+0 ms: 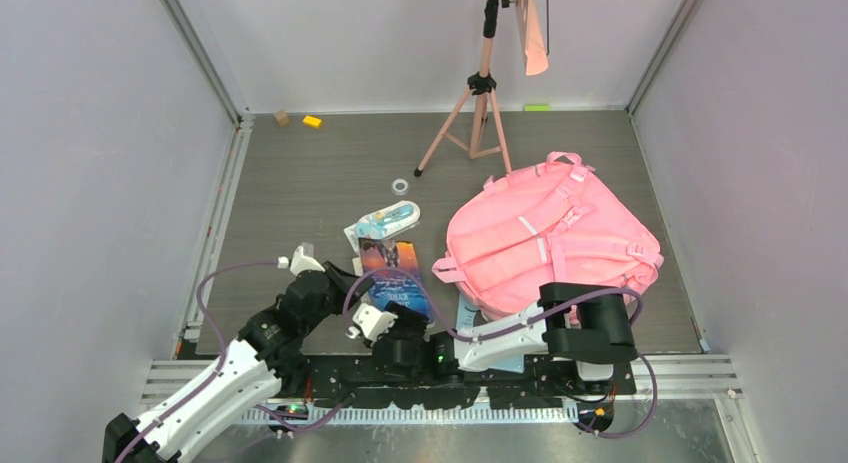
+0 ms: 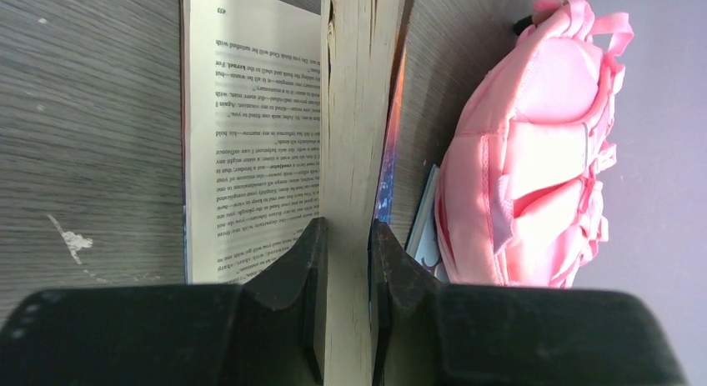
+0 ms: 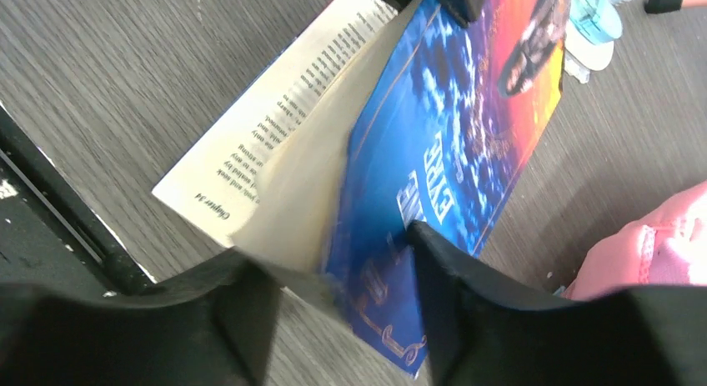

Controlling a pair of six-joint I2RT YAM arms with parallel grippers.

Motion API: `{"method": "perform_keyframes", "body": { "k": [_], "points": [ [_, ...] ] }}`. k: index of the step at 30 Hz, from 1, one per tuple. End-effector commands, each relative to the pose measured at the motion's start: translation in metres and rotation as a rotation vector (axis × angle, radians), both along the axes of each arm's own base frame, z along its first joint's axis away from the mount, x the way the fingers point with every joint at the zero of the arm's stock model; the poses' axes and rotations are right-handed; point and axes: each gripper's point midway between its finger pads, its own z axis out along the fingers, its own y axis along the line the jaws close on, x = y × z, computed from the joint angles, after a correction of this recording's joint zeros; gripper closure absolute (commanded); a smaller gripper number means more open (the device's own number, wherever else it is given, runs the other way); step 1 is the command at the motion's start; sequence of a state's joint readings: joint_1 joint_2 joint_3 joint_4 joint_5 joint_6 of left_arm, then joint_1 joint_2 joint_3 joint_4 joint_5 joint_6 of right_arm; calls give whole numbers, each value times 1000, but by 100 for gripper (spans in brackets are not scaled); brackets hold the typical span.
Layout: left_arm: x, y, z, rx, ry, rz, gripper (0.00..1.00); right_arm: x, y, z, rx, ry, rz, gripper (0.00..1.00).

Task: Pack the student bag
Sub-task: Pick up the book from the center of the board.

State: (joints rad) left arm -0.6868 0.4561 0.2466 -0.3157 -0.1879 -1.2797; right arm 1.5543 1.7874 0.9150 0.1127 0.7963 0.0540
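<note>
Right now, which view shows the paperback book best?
The right wrist view: the paperback book shows its blue cover, title and open pages. The left wrist view shows its page edges and text; the top external view shows it small, partly behind the arms.

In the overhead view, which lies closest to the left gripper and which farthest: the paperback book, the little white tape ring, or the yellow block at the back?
From the left gripper, nearest first:
1. The paperback book, pinched between its fingers, just to its right.
2. The white tape ring, farther back on the table, in the middle.
3. The yellow block, by the back wall, toward the left.
</note>
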Motion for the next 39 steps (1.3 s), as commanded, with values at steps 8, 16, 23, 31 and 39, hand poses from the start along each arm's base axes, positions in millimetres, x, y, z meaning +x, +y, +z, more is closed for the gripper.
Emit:
{"method": "perform_keyframes", "body": {
  "k": [8,16,23,31,39],
  "points": [
    [10,-7,62,-61,-121,-15,60,22,-6,65,201,-121,-173,99],
    [2,5,46,56,-72,-29,17,27,-21,87,285,-118,-225,100],
    [3,-16,30,12,-23,-86,6,27,-19,88,314,-104,-229,100],
    [20,-32,17,-59,-34,-65,0,23,-16,90,317,-92,-188,100],
    [27,-36,9,-114,-21,-24,25,22,-19,83,273,-105,-144,100]
  ]
}}
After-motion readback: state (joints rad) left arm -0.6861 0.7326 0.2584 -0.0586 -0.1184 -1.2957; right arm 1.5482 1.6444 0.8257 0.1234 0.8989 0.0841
